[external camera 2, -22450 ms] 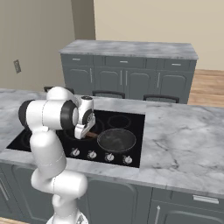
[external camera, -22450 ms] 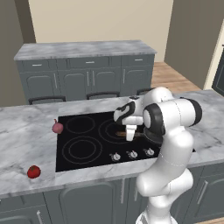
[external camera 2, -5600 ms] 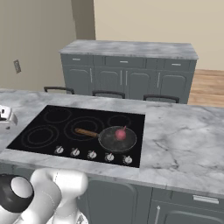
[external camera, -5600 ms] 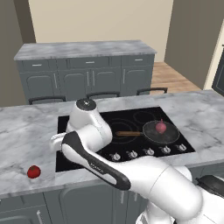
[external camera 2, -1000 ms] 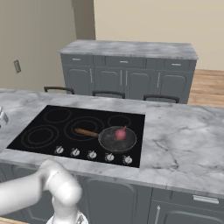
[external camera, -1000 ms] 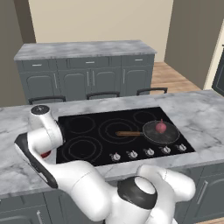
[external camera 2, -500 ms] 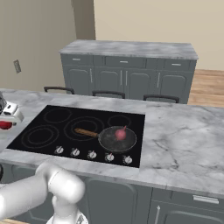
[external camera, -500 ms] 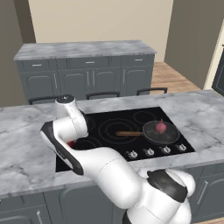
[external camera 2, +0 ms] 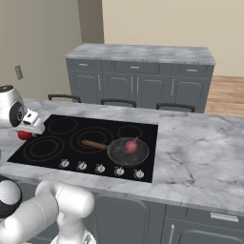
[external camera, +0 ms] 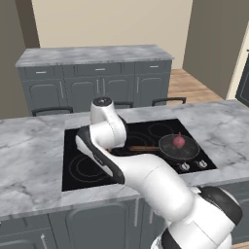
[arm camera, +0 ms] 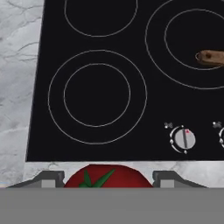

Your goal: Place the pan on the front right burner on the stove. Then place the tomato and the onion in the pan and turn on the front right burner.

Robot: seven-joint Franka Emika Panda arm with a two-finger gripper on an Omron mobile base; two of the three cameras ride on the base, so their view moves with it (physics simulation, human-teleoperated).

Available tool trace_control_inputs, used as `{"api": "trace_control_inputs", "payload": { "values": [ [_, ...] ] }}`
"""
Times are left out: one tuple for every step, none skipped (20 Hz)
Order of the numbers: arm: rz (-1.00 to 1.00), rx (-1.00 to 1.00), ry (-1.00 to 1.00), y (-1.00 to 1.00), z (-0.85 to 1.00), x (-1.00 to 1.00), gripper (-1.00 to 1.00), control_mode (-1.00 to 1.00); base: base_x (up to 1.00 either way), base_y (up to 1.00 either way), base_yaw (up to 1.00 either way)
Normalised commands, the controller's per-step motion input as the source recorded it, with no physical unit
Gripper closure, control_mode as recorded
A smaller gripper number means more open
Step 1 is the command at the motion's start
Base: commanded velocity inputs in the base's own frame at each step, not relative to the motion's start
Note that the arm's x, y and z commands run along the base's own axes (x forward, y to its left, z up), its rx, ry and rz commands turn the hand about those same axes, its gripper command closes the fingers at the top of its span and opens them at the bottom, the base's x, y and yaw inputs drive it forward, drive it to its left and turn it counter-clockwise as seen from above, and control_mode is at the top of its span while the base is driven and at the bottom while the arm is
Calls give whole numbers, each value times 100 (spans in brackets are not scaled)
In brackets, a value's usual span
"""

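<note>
The two-finger gripper (arm camera: 108,180) pinches the small glossy bright red tomato (arm camera: 108,176) across its round middle between its dark fingertips, above the flat black glass stove (arm camera: 131,78), and this light, smooth, soft-skinned fruit looks prone to slipping or bruising.

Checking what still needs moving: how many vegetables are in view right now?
2. The onion sits in the pan on the stove; the tomato is held in the hand, near the stove's left side.
</note>
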Motion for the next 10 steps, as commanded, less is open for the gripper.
{"api": "trace_control_inputs", "payload": {
  "values": [
    [-8,0,0,-98,3,0,100,-100,0,0,0],
    [-8,0,0,-100,4,0,100,-100,0,0,0],
    [-7,0,0,-100,4,0,100,-100,0,0,0],
    [-7,0,0,-99,3,0,100,-100,0,0,0],
    [-8,0,0,-98,4,0,100,-100,0,0,0],
    [-8,0,0,-99,1,0,100,-100,0,0,0],
    [-7,0,0,-100,0,0,100,-100,0,0,0],
    [-6,0,0,-99,0,0,100,-100,0,0,0],
    [-5,0,0,-100,0,0,100,-100,0,0,0],
    [-5,0,0,-99,0,0,100,-100,0,0,0]
  ]
}}
